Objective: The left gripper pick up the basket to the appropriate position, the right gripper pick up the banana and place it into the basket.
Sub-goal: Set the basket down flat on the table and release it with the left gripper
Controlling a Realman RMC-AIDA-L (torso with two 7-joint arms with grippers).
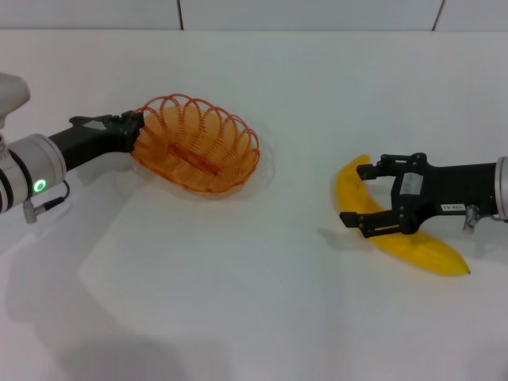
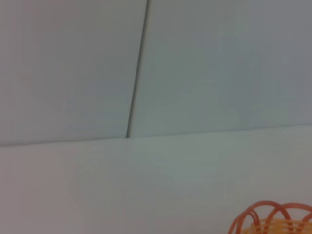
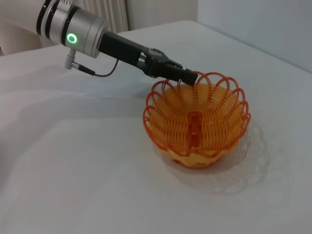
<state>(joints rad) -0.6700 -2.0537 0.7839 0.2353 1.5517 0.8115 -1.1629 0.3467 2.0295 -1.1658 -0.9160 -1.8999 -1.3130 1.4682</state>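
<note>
Banana point(image 1: 397, 230) lies flat on table point(image 1: 238, 302), right gripper point(image 1: 367, 196) spread wide above its upper end, ready to close. Left gripper point(image 3: 189, 77) pinches basket point(image 1: 194, 143) rim, tilting it for loading.

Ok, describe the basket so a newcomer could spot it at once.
On the white table, look to the robot's left, where the left claw grips a rim. That rim belongs to the basket: an oval, see-through bowl of orange looped wire, unlike the solid yellow banana.

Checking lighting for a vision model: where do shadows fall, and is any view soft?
Head view: faint shadows beside the banana and under the basket. Right wrist view: looped shadow beside the basket. Left wrist view: soft throughout, only the basket rim showing.
</note>
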